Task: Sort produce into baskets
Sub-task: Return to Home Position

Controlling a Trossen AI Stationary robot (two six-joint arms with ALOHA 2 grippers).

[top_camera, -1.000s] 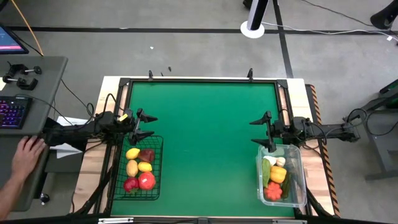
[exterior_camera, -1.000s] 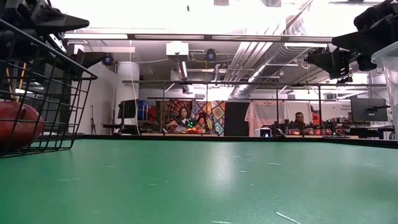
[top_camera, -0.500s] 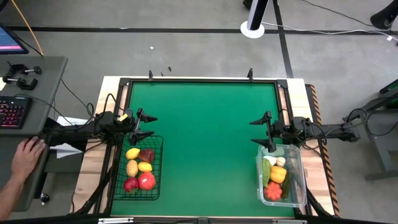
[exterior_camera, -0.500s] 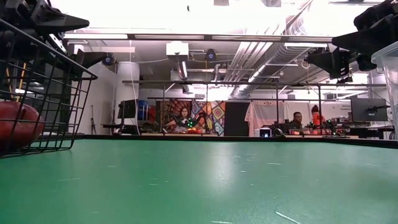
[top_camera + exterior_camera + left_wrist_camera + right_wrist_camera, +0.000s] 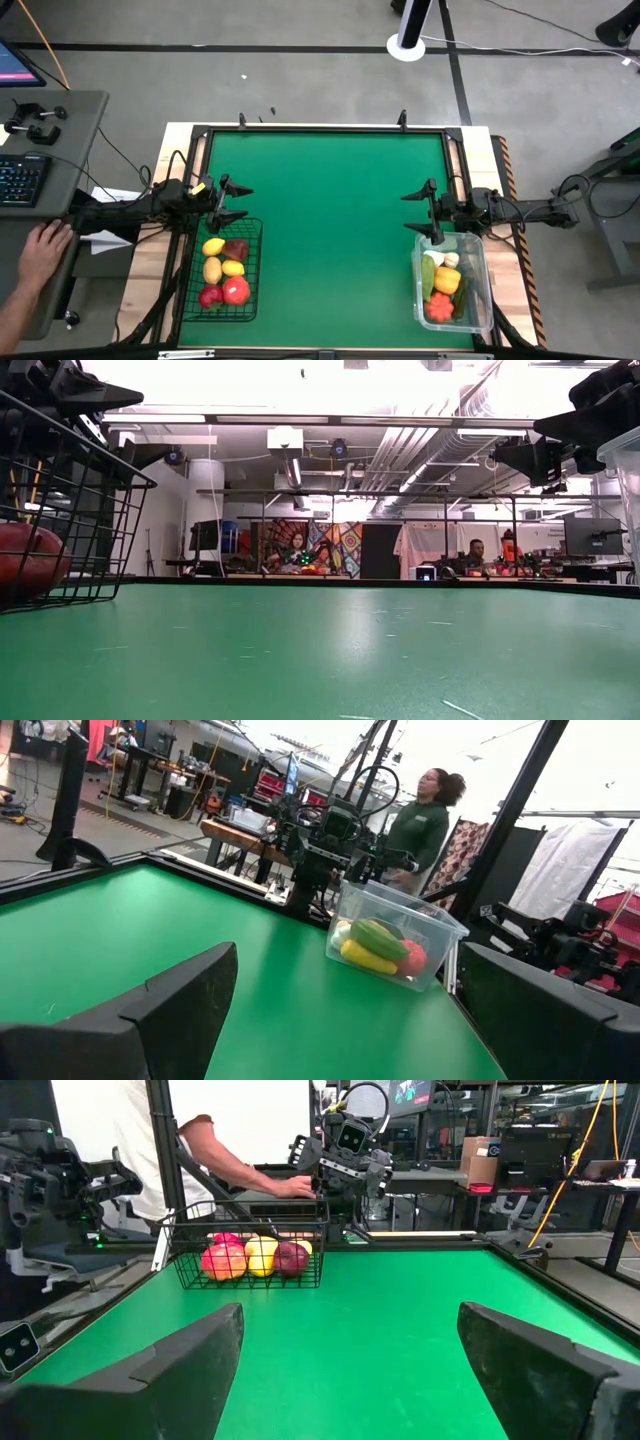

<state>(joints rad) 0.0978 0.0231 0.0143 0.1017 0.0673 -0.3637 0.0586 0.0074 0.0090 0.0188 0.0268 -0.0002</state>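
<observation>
A black wire mesh basket [image 5: 223, 269] sits at the table's near left with several red and yellow toy fruits [image 5: 225, 270] in it; it also shows in the right wrist view [image 5: 250, 1250]. A clear plastic basket [image 5: 454, 281] at the near right holds green, yellow, orange and white produce [image 5: 443, 285], and shows in the left wrist view [image 5: 395, 935]. My left gripper [image 5: 240, 203] is open and empty above the table just beyond the wire basket's far edge. My right gripper [image 5: 413, 212] is open and empty just beyond the clear basket's far edge.
The green mat [image 5: 325, 200] spreads between the two arms. A person's hand [image 5: 40, 250] rests at a side desk left of the table, near a keyboard [image 5: 20, 180]. People stand in the room behind the table.
</observation>
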